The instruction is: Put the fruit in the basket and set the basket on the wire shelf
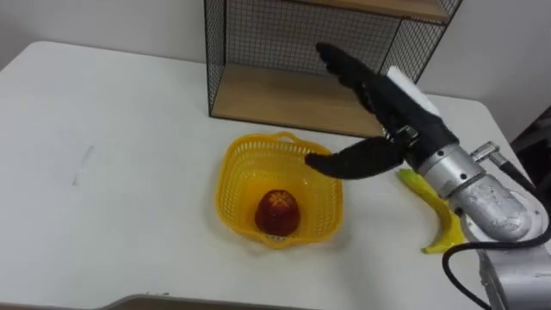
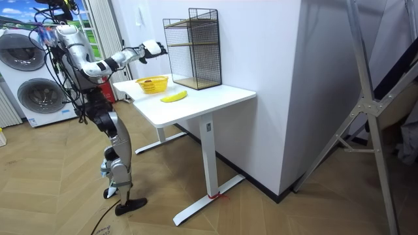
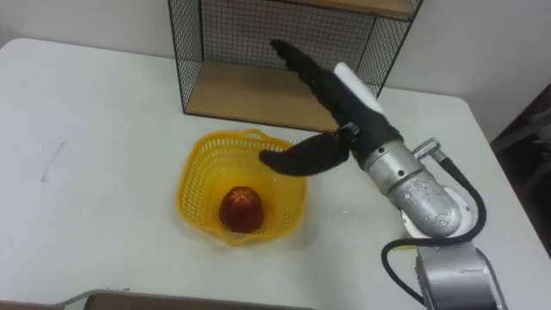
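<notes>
A yellow plastic basket stands on the white table, and a red fruit lies inside it. A yellow banana lies on the table to the basket's right, partly hidden under my right forearm. My right hand hovers open above the basket's right rim, fingers stretched toward the wire shelf and thumb spread over the rim, holding nothing. In the room view I stand at the table's end with the right hand raised over the basket and banana.
The black wire shelf with wooden boards stands at the table's far side, right behind the basket. To the left the white table stretches bare. Washing machines stand behind me in the room view.
</notes>
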{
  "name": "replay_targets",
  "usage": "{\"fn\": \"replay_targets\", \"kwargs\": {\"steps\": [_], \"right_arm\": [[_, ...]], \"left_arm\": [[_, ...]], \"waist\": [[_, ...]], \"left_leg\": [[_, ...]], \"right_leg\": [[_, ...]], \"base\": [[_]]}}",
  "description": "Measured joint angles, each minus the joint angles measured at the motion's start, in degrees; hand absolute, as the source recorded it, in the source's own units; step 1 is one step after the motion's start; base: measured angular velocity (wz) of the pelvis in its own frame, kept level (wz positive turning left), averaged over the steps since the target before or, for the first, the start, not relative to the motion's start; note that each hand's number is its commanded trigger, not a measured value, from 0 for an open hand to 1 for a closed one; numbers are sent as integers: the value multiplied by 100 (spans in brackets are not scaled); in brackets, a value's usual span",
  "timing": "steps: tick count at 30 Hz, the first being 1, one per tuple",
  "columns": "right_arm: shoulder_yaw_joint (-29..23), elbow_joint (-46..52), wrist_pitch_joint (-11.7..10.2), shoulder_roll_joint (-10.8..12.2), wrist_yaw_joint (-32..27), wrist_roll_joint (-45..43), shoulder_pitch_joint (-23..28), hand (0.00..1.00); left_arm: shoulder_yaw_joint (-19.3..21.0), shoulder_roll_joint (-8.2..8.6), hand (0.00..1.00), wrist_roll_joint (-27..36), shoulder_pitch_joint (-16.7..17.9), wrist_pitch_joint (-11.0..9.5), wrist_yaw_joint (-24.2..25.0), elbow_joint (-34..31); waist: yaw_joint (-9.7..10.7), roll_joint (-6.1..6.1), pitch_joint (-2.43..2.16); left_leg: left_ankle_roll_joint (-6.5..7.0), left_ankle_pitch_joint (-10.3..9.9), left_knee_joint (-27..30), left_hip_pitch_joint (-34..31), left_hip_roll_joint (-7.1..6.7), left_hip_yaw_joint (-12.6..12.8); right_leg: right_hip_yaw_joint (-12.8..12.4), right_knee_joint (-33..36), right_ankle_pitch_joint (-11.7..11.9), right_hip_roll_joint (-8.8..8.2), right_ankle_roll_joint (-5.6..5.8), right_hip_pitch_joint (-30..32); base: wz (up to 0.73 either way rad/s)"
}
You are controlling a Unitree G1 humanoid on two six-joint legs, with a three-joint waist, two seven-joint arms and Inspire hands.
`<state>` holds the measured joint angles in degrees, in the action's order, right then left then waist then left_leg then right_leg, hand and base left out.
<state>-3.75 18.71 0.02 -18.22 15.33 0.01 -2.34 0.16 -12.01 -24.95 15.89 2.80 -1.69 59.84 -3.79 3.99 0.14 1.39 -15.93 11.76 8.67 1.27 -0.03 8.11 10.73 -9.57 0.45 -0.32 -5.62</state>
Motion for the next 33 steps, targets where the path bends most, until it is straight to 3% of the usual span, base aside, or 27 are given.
{"fn": "replay_targets", "kwargs": {"steps": [8, 11, 17, 19, 24, 33], "right_arm": [[-891, -13, -330, -36, -1331, 119, 110, 0], [-1017, -186, -382, -56, -1812, 87, 186, 0], [-1164, -965, -421, -169, -2558, 54, 188, 0], [-1142, -1394, -412, -169, -2639, 15, 193, 0], [-1074, -2073, -124, -169, -2485, 27, 198, 0], [-630, -3083, 23, -197, -1940, 29, 98, 0]], "left_arm": [[323, 12, 0, -39, 215, -65, 2, -9], [454, 64, 0, -44, 239, -61, -2, -23], [541, 131, 0, -52, 204, -50, -161, -150], [541, 128, 0, -49, 174, -13, -173, -94], [534, 110, 0, -47, 128, 105, -127, -12], [529, 94, 0, -47, 144, 244, -95, -93]], "waist": [[266, 0, 0], [367, -50, -5], [381, -134, -30], [404, -115, -23], [371, -52, 8], [310, 170, -25]], "left_leg": [[0, -1, 11, -2, 1, 27], [0, -3, -3, -7, 3, 33], [0, -2, 0, 9, 4, 60], [0, -1, -3, 12, 5, 70], [5, 3, -12, -23, -1, 96], [4, 4, 33, 4, 3, 106]], "right_leg": [[-16, 5, 4, 1, 0, 3], [-13, 10, 12, 5, -1, 13], [-13, 14, 24, 8, -2, 7], [-27, 18, 24, 10, -2, 11], [-66, 109, 19, 3, 4, 112], [-8, 92, 20, -13, 2, 75]], "base": [[0], [-2], [-2], [-2], [-5], [0]]}}
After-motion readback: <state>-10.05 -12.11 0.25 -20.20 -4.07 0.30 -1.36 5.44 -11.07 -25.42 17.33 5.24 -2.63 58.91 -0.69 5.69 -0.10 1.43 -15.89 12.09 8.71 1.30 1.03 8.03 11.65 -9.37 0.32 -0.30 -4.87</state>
